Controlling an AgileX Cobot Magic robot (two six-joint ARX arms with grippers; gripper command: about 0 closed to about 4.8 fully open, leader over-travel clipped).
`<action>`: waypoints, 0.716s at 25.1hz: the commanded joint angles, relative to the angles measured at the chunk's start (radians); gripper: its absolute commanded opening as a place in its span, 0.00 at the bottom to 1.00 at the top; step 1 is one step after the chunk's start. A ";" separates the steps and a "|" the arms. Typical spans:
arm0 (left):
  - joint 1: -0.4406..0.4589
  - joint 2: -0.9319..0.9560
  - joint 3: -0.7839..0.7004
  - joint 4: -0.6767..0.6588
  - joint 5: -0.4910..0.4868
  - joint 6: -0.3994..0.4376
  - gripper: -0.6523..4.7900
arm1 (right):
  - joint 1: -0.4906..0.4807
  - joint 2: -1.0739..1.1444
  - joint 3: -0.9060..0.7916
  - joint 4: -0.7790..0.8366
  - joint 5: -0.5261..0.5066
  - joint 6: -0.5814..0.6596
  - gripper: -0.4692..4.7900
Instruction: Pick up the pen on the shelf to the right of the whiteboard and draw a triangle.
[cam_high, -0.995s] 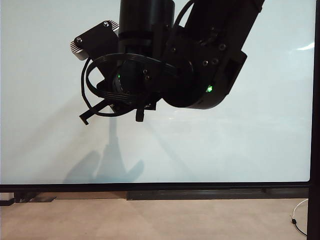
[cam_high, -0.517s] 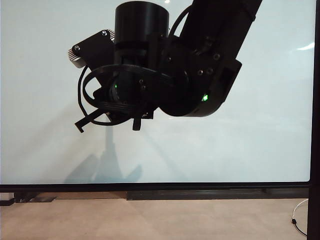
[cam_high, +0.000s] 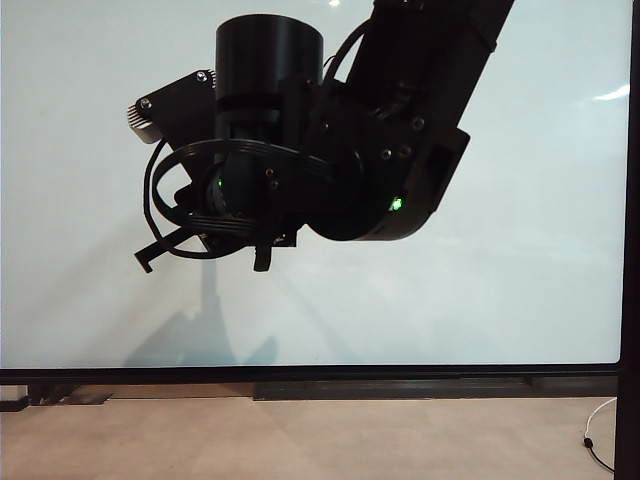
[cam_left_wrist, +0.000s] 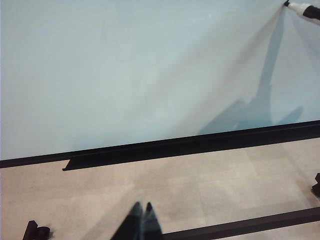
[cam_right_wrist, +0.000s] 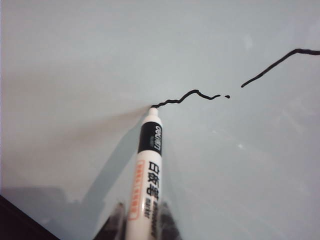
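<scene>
Pen (cam_right_wrist: 148, 175) in the right claw (cam_right_wrist: 140, 222) is the one thing being used: the two dark fingers (cam_right_wrist: 114, 220) pinch its white barrel near the back end, and its dark tip touches the whiteboard (cam_right_wrist: 75, 55). A thin, wobbly black line (cam_right_wrist: 185, 97) starts at the tip and runs away from it, breaks at a small gap with a single dot, then continues as a longer stroke toward the far side of the right wrist view. So far only this broken line of the triangle shows.

From the exterior view the right arm (cam_high: 400, 120) hangs in front of the whiteboard (cam_high: 540, 250), covering its upper middle; the pen and the line are hidden behind it, and the arm's shadow falls on the board toward its lower edge.

Low over the pale desk (cam_left_wrist: 200, 190), the left claw (cam_left_wrist: 141, 220) has its fingers pressed together, well apart from the whiteboard (cam_left_wrist: 125, 75). The pen's tip (cam_left_wrist: 305, 9) just shows in the far corner of that view.
</scene>
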 joint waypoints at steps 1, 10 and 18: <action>0.000 0.000 0.003 -0.006 0.004 0.001 0.11 | 0.000 -0.004 0.008 0.006 -0.003 0.021 0.08; 0.000 0.000 0.003 -0.006 0.004 0.001 0.11 | 0.035 -0.022 0.005 0.005 -0.007 0.062 0.08; 0.000 0.000 0.003 -0.006 0.004 0.001 0.11 | 0.023 -0.189 -0.155 0.004 -0.169 0.233 0.08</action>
